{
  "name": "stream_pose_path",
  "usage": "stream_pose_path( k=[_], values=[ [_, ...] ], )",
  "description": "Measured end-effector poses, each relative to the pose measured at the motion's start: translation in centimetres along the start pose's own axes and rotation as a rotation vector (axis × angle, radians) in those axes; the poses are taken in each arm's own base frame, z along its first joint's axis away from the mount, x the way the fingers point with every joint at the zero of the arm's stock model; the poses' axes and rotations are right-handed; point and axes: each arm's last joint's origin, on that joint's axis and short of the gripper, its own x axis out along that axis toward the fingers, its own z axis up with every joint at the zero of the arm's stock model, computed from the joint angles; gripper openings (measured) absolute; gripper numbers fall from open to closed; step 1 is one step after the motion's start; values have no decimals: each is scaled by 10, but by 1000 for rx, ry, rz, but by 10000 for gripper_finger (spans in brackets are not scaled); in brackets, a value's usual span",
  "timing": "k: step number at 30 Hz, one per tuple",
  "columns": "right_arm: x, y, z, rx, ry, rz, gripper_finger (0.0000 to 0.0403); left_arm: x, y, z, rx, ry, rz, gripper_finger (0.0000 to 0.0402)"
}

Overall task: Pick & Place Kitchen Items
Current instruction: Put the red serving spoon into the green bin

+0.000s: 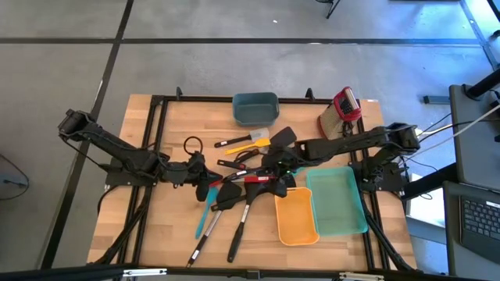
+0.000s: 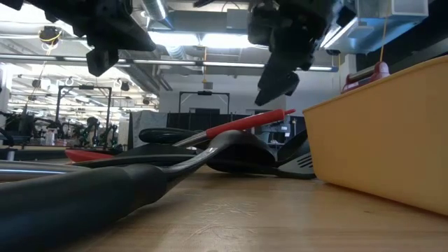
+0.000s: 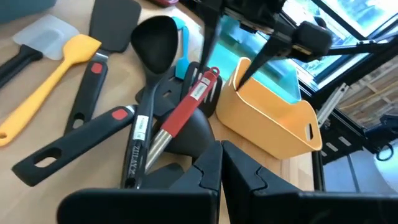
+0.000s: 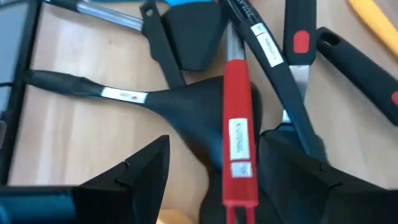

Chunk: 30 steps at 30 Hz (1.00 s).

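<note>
Kitchen items [image 1: 242, 176] piled, heads overlapping, right gripper [image 4: 214, 180] jaws spread above red handle [image 4: 237, 118], left gripper [image 3: 221, 165] clenched empty.

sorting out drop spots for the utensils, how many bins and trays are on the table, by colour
dark teal bin: 1
light teal tray: 1
orange tray: 1
total: 3
</note>
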Motion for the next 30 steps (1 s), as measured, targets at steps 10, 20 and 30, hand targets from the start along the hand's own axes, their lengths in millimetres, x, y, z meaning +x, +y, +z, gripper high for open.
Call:
stream_pose_path(
  k=[10,20,30],
  values=[
    [6,-4,4,-82,48,-123,250,0,0,-2,6,14,-3,1],
    [6,-6,3,-77,64,-121,250,0,0,-2,13,32,-10,1],
    [6,-6,2,-68,76,-119,250,0,0,-2,16,32,-10,1]
  ],
)
